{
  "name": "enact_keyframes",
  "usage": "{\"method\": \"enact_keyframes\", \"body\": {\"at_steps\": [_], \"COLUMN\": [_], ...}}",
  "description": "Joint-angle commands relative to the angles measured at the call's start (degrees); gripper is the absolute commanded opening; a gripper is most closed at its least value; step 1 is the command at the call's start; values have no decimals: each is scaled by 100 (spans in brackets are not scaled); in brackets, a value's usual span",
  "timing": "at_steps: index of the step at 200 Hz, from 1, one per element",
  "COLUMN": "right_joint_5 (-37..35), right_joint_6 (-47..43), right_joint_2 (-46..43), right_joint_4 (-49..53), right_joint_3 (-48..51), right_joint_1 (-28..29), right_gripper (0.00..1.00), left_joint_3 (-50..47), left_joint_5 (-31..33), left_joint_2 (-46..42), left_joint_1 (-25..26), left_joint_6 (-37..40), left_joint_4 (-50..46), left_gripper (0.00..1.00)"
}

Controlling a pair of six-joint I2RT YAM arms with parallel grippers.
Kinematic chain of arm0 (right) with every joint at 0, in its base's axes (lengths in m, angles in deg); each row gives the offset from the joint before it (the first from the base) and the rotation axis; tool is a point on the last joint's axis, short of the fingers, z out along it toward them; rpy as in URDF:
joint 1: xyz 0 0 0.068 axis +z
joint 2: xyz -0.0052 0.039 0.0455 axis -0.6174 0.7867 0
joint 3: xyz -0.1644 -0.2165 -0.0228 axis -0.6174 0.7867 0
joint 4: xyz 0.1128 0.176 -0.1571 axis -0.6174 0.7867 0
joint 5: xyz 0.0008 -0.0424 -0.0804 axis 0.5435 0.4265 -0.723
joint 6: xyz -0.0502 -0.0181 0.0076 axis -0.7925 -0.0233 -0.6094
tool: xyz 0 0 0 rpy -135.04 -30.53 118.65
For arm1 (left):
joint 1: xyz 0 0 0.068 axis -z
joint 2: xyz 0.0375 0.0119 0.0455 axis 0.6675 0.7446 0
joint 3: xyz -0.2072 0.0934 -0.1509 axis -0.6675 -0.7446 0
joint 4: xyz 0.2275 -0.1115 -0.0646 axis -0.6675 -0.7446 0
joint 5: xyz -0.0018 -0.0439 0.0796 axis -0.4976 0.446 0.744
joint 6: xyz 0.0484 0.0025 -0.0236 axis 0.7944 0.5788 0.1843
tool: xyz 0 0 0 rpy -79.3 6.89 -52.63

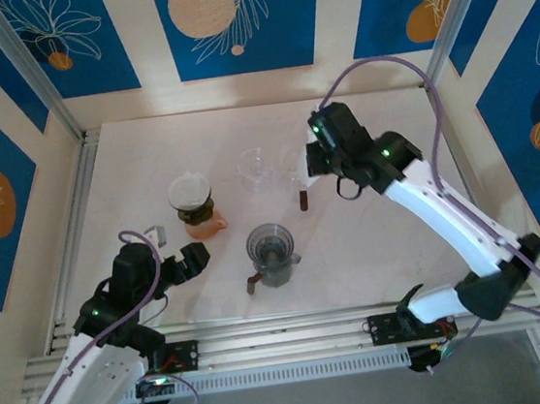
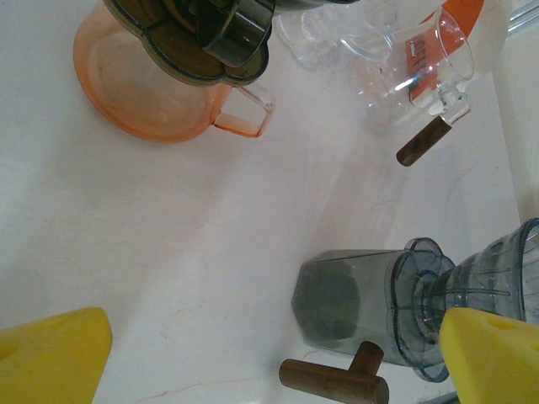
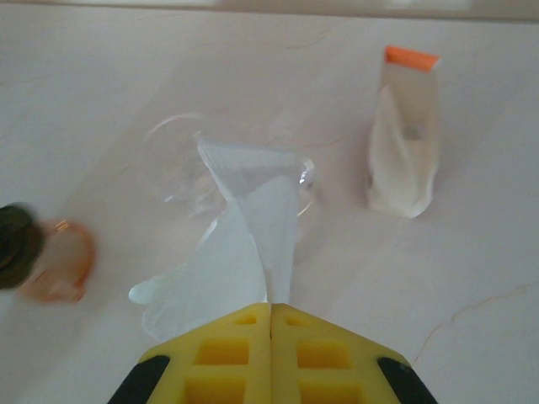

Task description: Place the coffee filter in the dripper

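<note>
My right gripper is shut on the white paper coffee filter, pinching its near edge. The filter hangs with its far tip over the rim of a clear dripper; whether it touches the dripper I cannot tell. From above, the right gripper hovers at the table's middle back, beside the clear dripper. My left gripper is open, its yellow pads wide apart and nothing between them. It sits low at the front left.
An orange carafe carries a dark dripper with a filter on top. A grey dripper on a grey server with a wooden handle stands front centre. A clear jug has a wooden handle. A white pouch with an orange top lies nearby.
</note>
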Motion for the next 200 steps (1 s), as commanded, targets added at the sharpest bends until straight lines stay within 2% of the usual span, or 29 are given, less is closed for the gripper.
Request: {"method": "enact_keyframes", "body": {"at_steps": [1, 33, 68, 128, 169, 200], "right_joint_5": [442, 1387, 2443, 4014, 4312, 4136], "right_joint_6": [630, 1164, 1527, 2149, 2486, 2596], "right_joint_2": [-446, -422, -15, 486, 565, 690], "right_joint_4": [1021, 1902, 2316, 2075, 1742, 1605], "right_joint_3": [-92, -585, -1024, -922, -300, -129], "right_joint_1": [433, 901, 1244, 1121, 758, 582], "right_gripper": [0, 0, 0, 0, 0, 0], "left_joint_3": [73, 29, -34, -12, 3, 44], "left_joint_5": [-145, -190, -250, -311, -399, -468], "left_joint_2": [6, 92, 112, 99, 129, 198], "left_joint_1": [-34, -33, -37, -33, -34, -40], "left_joint_6": [160, 100, 10, 27, 54, 103], "left_joint_4": [-31, 116, 228, 132, 176, 176], "left_gripper": [100, 100, 100, 100, 100, 100]}}
